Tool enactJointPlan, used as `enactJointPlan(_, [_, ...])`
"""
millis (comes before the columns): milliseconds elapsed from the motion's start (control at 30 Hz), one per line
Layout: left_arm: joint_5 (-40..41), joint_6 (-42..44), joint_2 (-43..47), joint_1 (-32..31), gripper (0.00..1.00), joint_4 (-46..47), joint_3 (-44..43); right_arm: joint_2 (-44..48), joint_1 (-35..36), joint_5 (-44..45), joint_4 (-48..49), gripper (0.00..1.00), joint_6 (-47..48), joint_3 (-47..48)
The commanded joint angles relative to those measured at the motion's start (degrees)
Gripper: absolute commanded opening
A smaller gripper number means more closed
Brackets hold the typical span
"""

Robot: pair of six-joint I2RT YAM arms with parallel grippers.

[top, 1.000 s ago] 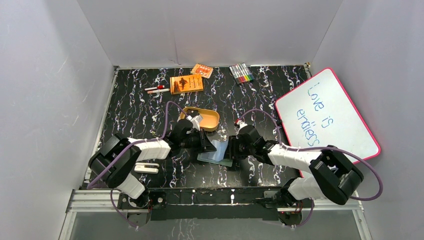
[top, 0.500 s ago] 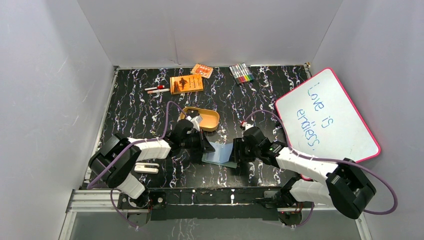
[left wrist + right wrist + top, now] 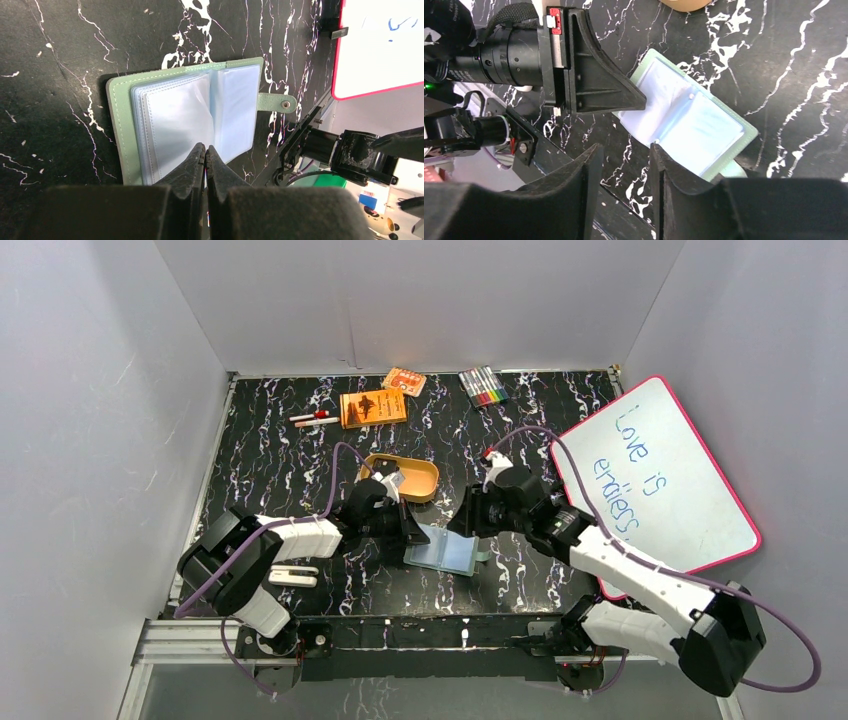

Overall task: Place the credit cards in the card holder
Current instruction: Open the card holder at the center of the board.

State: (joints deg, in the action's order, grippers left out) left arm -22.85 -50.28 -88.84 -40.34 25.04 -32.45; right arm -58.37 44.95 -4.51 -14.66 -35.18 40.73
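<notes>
Left side first: my left gripper [image 3: 205,148] is clamped fully shut, tips on the clear plastic sleeves of the pale green fold-out card holder [image 3: 240,100]. Can't tell if a sleeve's actually pinched. The holder lies open on the black white-veined table [image 3: 270,470], between my arms. My right gripper [image 3: 625,148] hangs just right of it, fingers partly spread, nothing in them.

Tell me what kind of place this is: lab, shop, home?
Probably a lab robot test booth: plain white walls box in a black marbled tabletop, with staged props like a whiteboard, markers and an open card holder.
</notes>
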Motion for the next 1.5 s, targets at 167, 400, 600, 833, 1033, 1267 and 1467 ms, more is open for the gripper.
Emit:
enactJointPlan(167, [5.60,1.02,5.68,-0.17,0.00,-4.51,0.47,-12.41,-0.32,-8.37,13.89,0.39,-5.76,-3.71])
enactJointPlan(400, [11.54,1.87,12.72,-0.18,0.00,-10.75,2.98,-21.09,-0.22,-10.85,18.36,0.37,-3.77,-2.75])
enactJointPlan(600, [15.33,-0.84,21.56,-0.18,0.00,-12.91,7.82,-26.59,-0.12,-12.16,17.74,0.39,-1.82,-0.61])
enactJointPlan(833, [17.83,-1.92,31.66,-0.18,0.00,-18.43,9.94,-31.70,-0.10,-12.55,16.43,0.45,1.65,3.21])
enactJointPlan(1033, [18.51,-2.16,35.26,-0.17,0.00,-21.88,10.79,-36.09,0.93,-14.92,14.75,0.45,7.01,7.59])
enactJointPlan(1267, [20.32,-1.79,37.41,-0.18,0.00,-24.71,11.09,-40.44,2.81,-17.76,9.20,0.47,14.52,13.50])
enactJointPlan(1467, [29.59,-0.67,34.06,-0.10,0.32,-31.93,7.70,-37.92,2.91,-16.29,8.18,0.50,14.39,14.03])
